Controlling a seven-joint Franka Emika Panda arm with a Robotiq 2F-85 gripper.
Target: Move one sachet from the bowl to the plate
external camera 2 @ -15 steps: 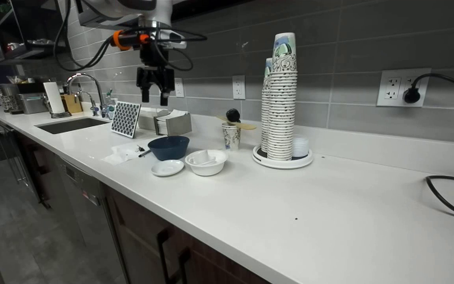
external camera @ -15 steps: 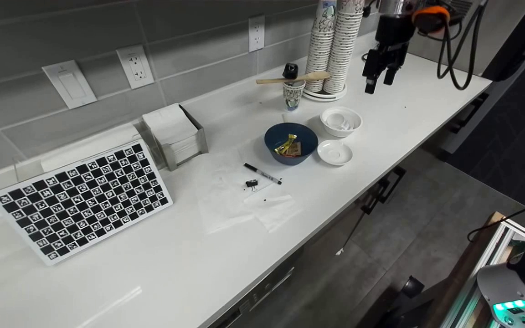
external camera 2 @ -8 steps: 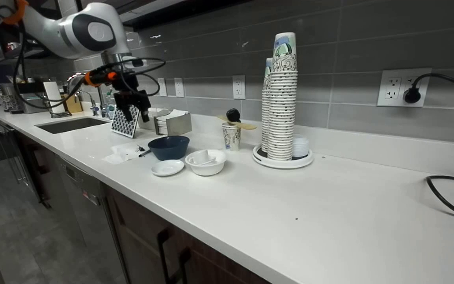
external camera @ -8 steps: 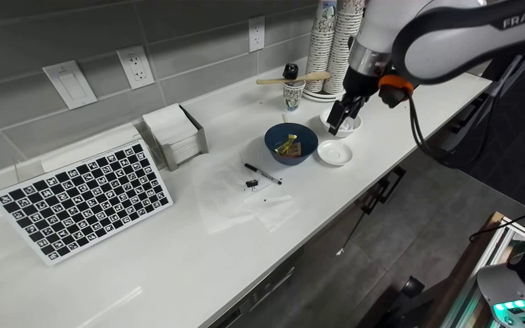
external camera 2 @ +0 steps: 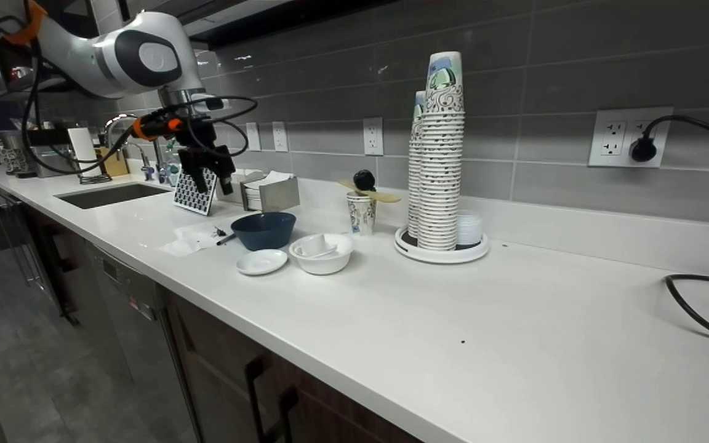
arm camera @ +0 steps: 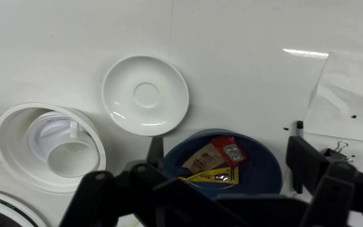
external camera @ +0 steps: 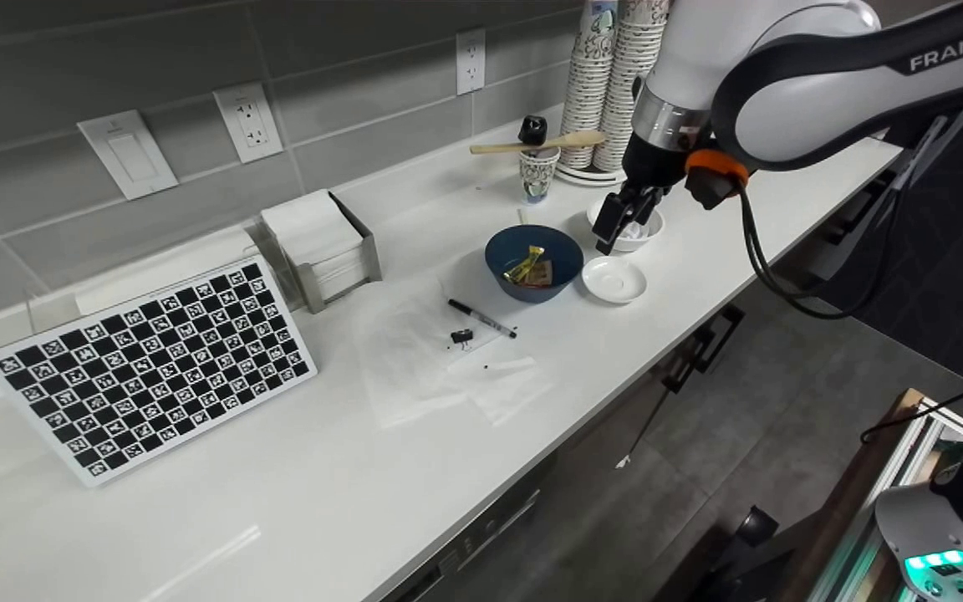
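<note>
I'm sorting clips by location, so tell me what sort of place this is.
Most likely an office kitchen or break room: in an exterior view there are a sink, a metal napkin holder and two tall stacks of disposable cups, which suggest shared use.

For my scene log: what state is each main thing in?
Gripper: open, holding nothing
Blue bowl: upright
Yellow sachet: in the bowl
Red ketchup sachet: in the bowl
Brown sachet: in the bowl
White saucer: face up, no sachet on it
Black marker: lying flat
Paper cup stacks: upside down
Checkerboard panel: propped slanted
Black plug: plugged in
</note>
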